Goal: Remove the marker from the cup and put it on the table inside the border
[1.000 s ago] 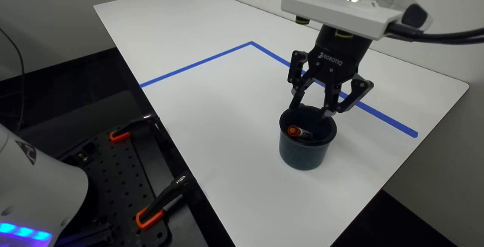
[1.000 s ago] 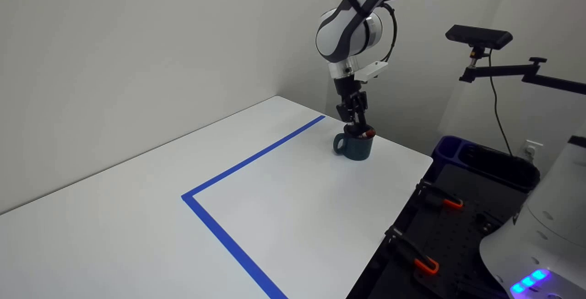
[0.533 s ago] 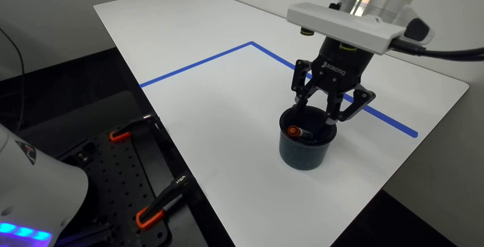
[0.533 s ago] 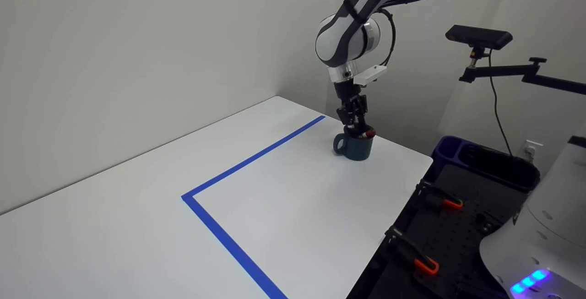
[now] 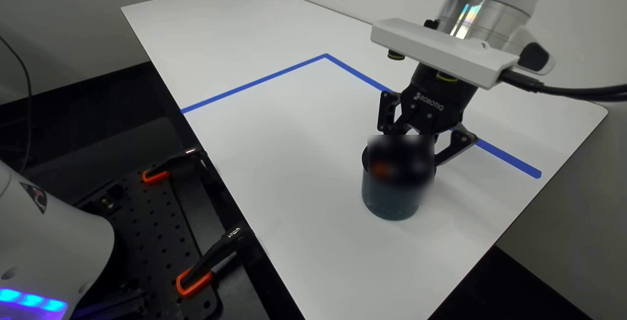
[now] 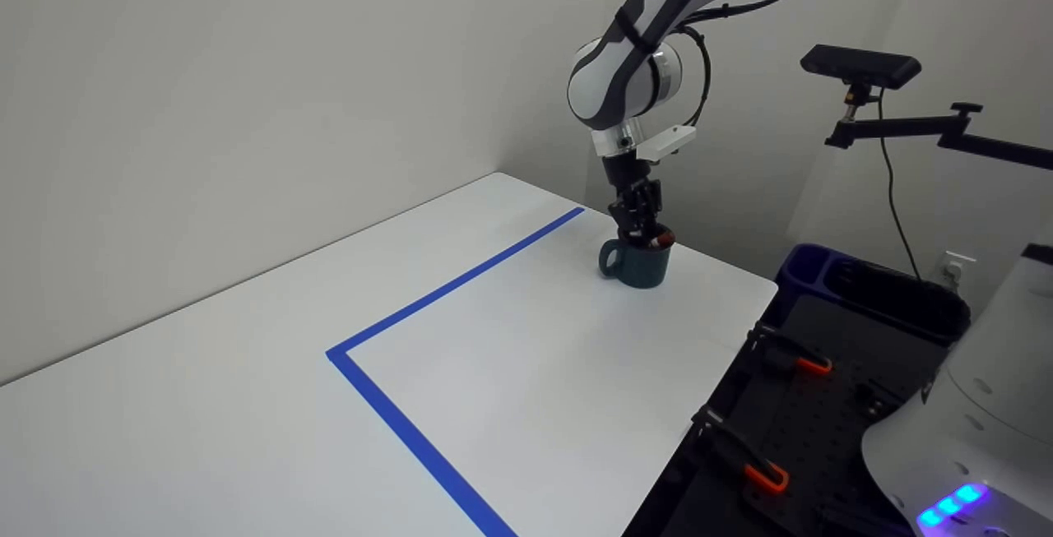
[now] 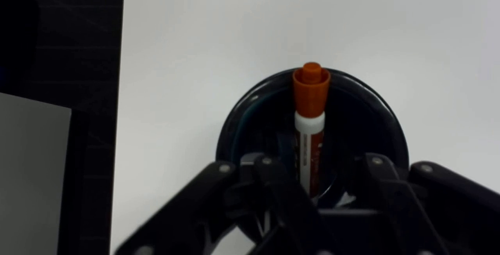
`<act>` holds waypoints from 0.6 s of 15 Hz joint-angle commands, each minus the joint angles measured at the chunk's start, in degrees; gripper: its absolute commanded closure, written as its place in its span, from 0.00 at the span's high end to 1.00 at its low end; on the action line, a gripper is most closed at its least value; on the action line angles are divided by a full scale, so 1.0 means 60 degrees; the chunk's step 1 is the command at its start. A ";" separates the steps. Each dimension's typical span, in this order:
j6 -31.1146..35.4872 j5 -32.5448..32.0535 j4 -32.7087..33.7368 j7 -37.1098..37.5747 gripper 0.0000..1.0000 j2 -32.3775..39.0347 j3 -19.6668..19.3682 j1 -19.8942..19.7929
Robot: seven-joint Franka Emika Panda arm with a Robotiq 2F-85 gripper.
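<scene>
Inside dark teal mug (image 6: 643,267): marker (image 7: 309,126) leans, orange cap (image 7: 311,100) up at rim. In wrist view, Robotiq gripper (image 7: 310,171) straddles barrel, fingers (image 7: 378,173) wide, holding nothing. Long axis looks square to closing line, so straight squeeze should suit; fingertip depth unclear.

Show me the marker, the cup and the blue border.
Marker (image 7: 309,123), wrist view: its white collar.
Cup (image 6: 644,267), in an exterior view: its outer wall.
Border (image 6: 336,353), in an exterior view: its corner.

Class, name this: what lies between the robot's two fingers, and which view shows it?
The marker; the wrist view shows part of its barrel between the fingers.
</scene>
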 commanded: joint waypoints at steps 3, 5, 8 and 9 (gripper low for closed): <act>-0.0164 0.0004 0.0210 -0.0149 0.33 0.0173 0.0050 -0.0105; -0.0181 0.0004 0.0232 -0.0153 0.15 0.0199 0.0056 -0.0104; -0.0175 -0.0031 0.0210 -0.0113 0.01 0.0079 0.0045 -0.0076; -0.0170 -0.0036 0.0185 -0.0105 0.05 0.0004 0.0042 -0.0070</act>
